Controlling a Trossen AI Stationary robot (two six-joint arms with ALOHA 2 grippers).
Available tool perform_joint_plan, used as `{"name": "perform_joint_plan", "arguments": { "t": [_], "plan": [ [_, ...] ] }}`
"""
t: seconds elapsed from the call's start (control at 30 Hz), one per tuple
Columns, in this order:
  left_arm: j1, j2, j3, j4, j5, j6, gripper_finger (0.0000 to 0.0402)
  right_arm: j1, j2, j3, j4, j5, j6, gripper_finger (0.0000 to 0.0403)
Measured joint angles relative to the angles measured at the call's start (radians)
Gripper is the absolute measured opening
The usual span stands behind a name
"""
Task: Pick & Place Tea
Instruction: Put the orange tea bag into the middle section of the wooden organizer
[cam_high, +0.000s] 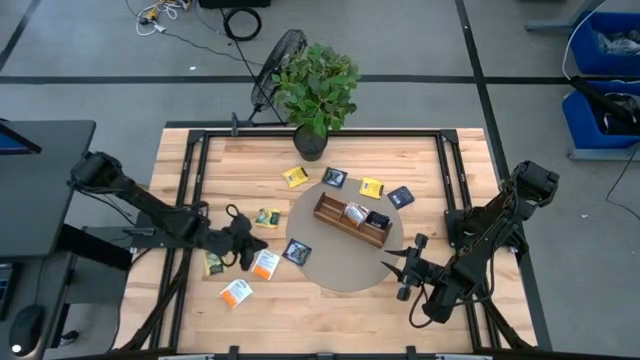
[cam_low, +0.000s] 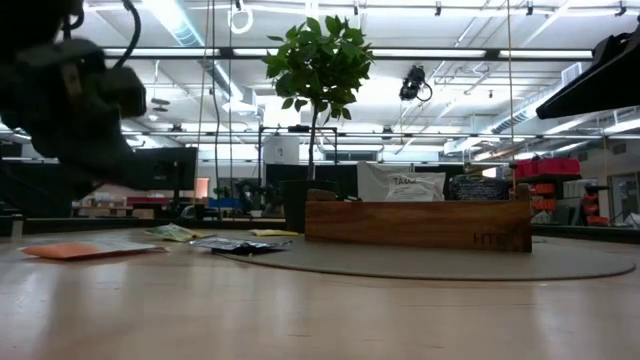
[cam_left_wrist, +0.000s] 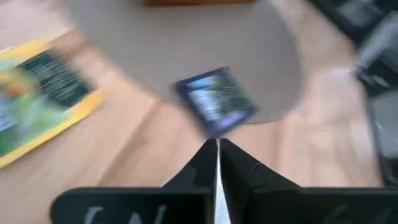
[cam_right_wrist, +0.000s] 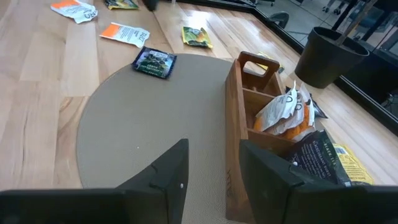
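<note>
Left of centre in the high view, the left gripper (cam_high: 244, 240) hangs over the pale wooden table (cam_high: 180, 170) among the scattered small square tea-bag packets; its fingers (cam_left_wrist: 205, 165) stand almost together in the left wrist view, only a hairline slit between them, with nothing gripped. Just ahead of those tips a dark blue tea packet (cam_left_wrist: 214, 99) lies half on the edge of the round grey-brown mat (cam_high: 340, 270), and a yellow-and-green packet (cam_left_wrist: 37, 99) lies on the wood beside it. Two white-and-orange packets (cam_high: 265, 263) sit at lower left of the mat. At mat centre stands the long brown wooden box (cam_high: 352, 219), with packets in its compartments. Lower right, the right gripper (cam_high: 405, 268) hovers at the mat's edge, fingers spread apart and empty. At upper centre stands a potted green plant (cam_high: 316, 85).
</note>
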Motion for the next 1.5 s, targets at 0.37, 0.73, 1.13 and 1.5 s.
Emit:
{"name": "perform_joint_plan", "arguments": {
  "t": [0.37, 0.73, 1.13, 1.5],
  "plan": [
    [-0.014, 0.002, 0.057, -0.05, 0.119, -0.011, 0.0177, -0.004, 0.0, 0.0, 0.004, 0.0, 0.0, 0.0149],
    [-0.027, 0.008, 0.061, -0.134, 0.123, -0.122, 0.0199, -0.004, 0.0, 0.0, 0.005, 0.002, 0.004, 0.0149],
    [-0.021, 0.104, 0.063, -0.173, 0.128, -0.162, 0.0193, -0.004, 0.0, 0.0, 0.012, 0.003, 0.007, 0.0149],
    [-0.018, 0.166, 0.065, -0.131, 0.142, -0.213, 0.0192, -0.008, 0.0, 0.0, 0.013, 0.01, 0.007, 0.0149]
  ]
}}
